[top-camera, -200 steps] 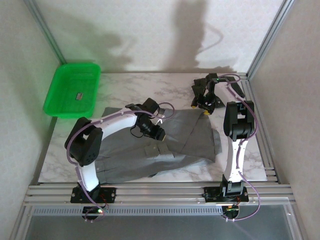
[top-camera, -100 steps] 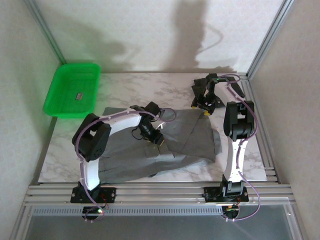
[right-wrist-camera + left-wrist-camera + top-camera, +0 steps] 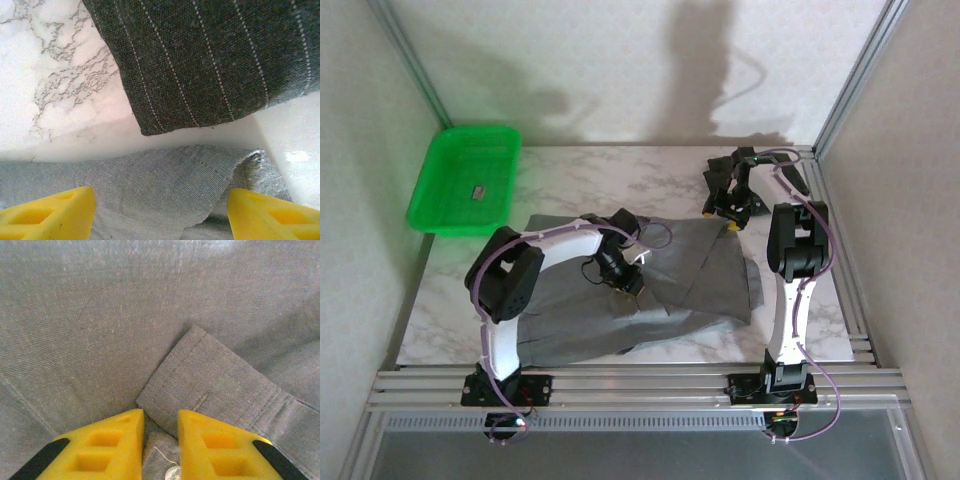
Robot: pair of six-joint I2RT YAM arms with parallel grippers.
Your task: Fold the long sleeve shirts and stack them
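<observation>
1. At the far left corner of the marble worktop (image 3: 620,170) sits a green tray (image 3: 465,190). It holds one small dark item that I cannot make out.
2. My left arm arches in from the near left edge. My left claw (image 3: 625,283) points down onto the grey shirt (image 3: 700,260), roughly at the middle of the cloth.
3. The grey shirt lies spread flat across the centre of the worktop, from near the tray's front corner to just in front of my right arm. Its right part is folded over with a slanted edge.
4. In the left wrist view my two yellow fingers (image 3: 115,440) stand narrow, with only a slim gap between them. Grey cloth and a small pale button (image 3: 172,472) with a loose thread show in that gap. Whether I am gripping the cloth, I cannot tell.
5. Just ahead of those fingers lies a stitched cuff (image 3: 215,390), one corner pointing away from me, flat on the shirt body.
6. My right arm reaches up the right side. My right claw (image 3: 721,217) hangs above the back right corner of the grey shirt.
7. In the right wrist view my fingers are spread wide, with nothing between them. Below them is a rumpled grey edge.
8. Beyond it lies the charcoal shirt (image 3: 210,60), dark with thin pale stripes. It rests on the marble at the back right, a strip of bare worktop between it and the grey cloth.
</observation>
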